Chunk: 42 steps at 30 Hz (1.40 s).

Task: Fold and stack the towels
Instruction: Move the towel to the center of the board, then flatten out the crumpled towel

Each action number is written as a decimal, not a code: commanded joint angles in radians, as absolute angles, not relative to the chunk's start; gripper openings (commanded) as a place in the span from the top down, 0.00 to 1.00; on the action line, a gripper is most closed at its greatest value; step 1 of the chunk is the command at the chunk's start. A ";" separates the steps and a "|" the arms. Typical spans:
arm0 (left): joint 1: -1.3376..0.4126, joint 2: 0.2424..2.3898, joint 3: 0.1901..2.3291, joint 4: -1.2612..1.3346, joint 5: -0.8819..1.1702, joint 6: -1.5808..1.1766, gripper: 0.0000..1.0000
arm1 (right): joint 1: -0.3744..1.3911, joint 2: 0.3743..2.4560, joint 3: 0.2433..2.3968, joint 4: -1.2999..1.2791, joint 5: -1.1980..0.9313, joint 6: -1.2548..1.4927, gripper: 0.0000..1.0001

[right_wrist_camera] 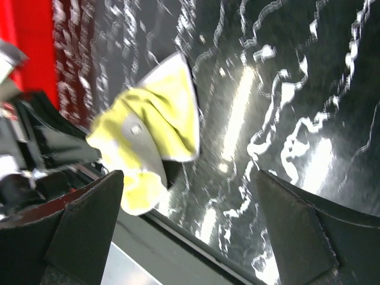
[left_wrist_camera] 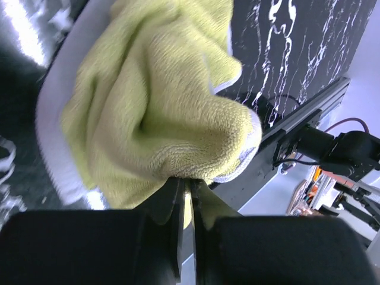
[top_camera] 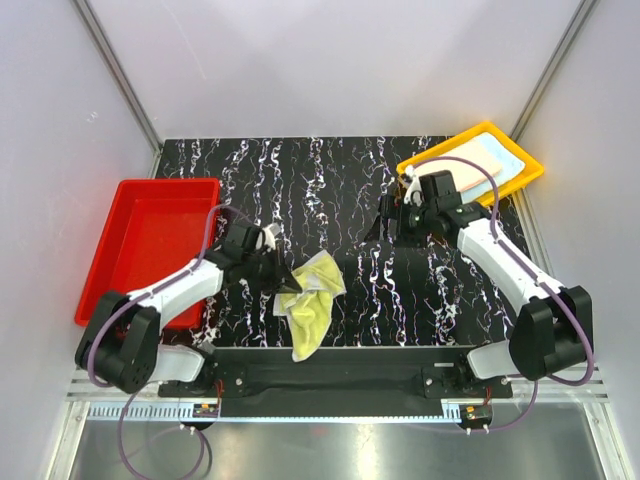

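Observation:
A crumpled yellow-green towel (top_camera: 312,300) lies on the black marbled table near its front edge, one end hanging toward the rail. My left gripper (top_camera: 278,268) is shut on a fold of this towel; the left wrist view shows the towel (left_wrist_camera: 154,101) bunched right above the closed jaws (left_wrist_camera: 189,189). My right gripper (top_camera: 388,222) is open and empty over the table, right of centre; its wrist view shows the yellow-green towel (right_wrist_camera: 151,139) far off between the spread fingers (right_wrist_camera: 89,219). More towels (top_camera: 487,162), light blue and peach-pink, lie stacked in the yellow tray (top_camera: 520,182).
A red tray (top_camera: 150,240) sits at the table's left side, beside my left arm. The yellow tray stands at the back right corner, behind my right arm. A metal rail (top_camera: 330,360) runs along the front edge.

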<state>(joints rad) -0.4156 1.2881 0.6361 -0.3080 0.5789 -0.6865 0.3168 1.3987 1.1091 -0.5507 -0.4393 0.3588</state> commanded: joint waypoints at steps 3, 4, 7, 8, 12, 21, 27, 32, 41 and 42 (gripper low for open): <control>-0.462 1.409 0.857 -0.135 0.572 -0.698 0.91 | 0.351 1.362 1.089 -0.580 -0.362 0.301 0.00; -0.483 1.458 0.898 -0.143 0.578 -0.696 0.91 | 0.351 1.353 1.078 -0.580 -0.359 0.293 0.00; -0.518 1.563 1.015 -0.120 0.616 -0.704 0.79 | 0.353 1.321 1.066 -0.591 -0.325 0.272 0.00; -0.520 1.590 1.053 -0.106 0.636 -0.713 0.71 | 0.351 1.318 1.068 -0.594 -0.321 0.262 0.00; -0.494 1.661 1.129 -0.165 0.690 -0.670 0.59 | 0.376 1.319 1.089 -0.603 -0.292 0.261 0.00; -0.071 1.499 0.973 -0.351 0.623 -0.597 0.53 | 0.775 1.549 1.279 -0.592 0.063 0.131 0.00; 0.110 1.345 0.925 -0.423 0.661 -0.514 0.52 | 1.002 1.703 1.413 -0.514 0.215 -0.027 0.01; 0.224 1.261 0.914 -0.448 0.680 -0.508 0.52 | 1.046 1.839 1.506 -0.511 0.192 -0.100 0.43; 0.264 1.223 0.821 -0.347 0.699 -0.555 0.52 | 1.068 2.046 1.652 -0.557 0.160 -0.006 0.69; 0.267 1.221 0.822 -0.350 0.699 -0.552 0.52 | 1.068 2.051 1.648 -0.542 0.153 0.009 0.67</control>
